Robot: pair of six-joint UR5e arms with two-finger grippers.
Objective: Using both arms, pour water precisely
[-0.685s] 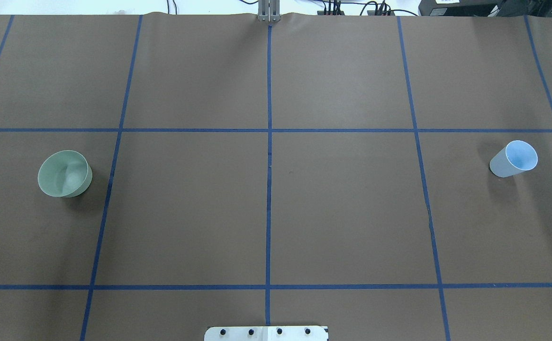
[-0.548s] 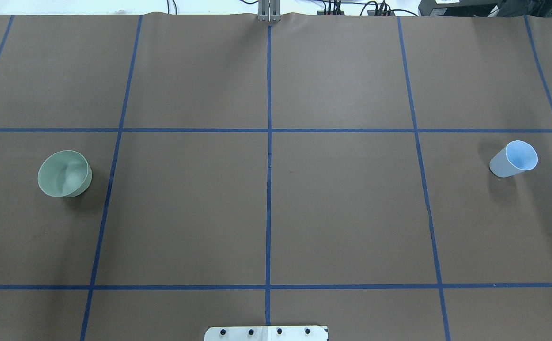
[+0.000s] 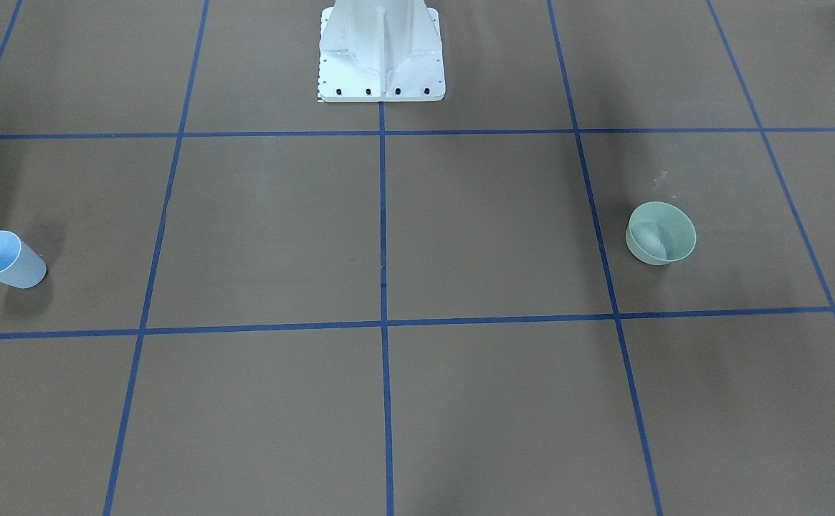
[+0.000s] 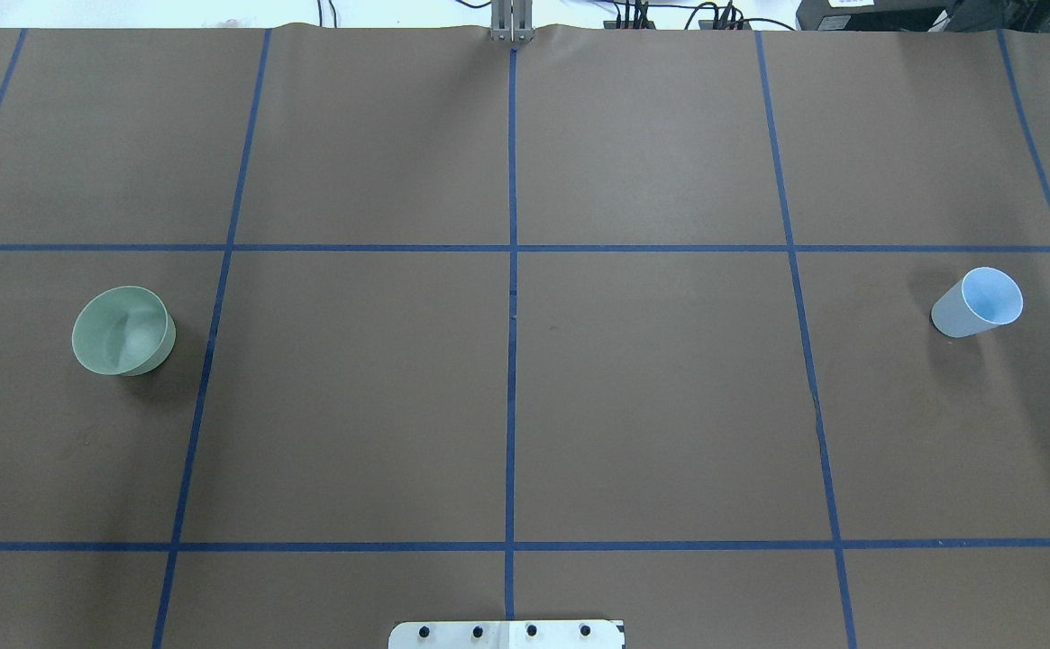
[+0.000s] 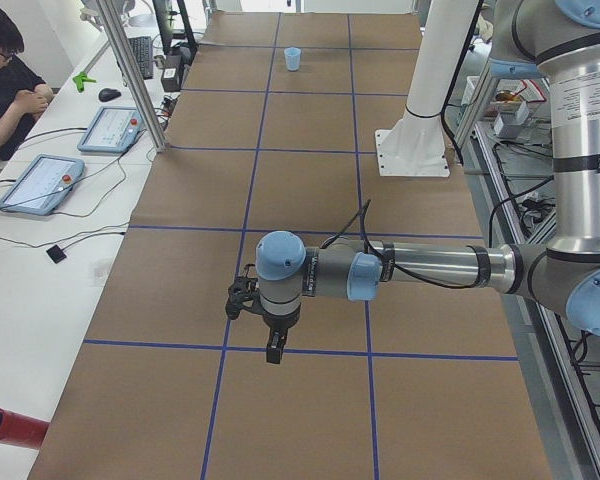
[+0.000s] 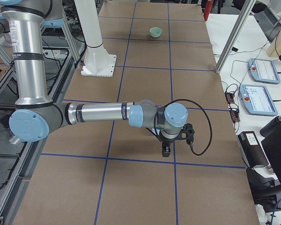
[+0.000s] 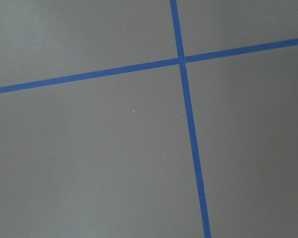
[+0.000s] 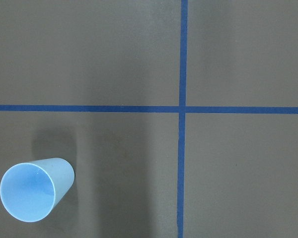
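The left arm (image 5: 430, 268), silver-grey with pale blue joint caps, is held with its forearm stretched level above the brown table (image 5: 150, 390), and the black left gripper (image 5: 275, 347) is pointed straight down. The right arm (image 6: 100, 113) is posed likewise at the opposite end, with the black right gripper (image 6: 166, 151) pointed down. Whether either gripper's fingers are parted cannot be told.

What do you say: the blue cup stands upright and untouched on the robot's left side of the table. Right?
Not quite. The blue cup is on the robot's right side, as the overhead exterior view shows; the green bowl sits on the left. The rest holds: the cup stands upright and untouched.
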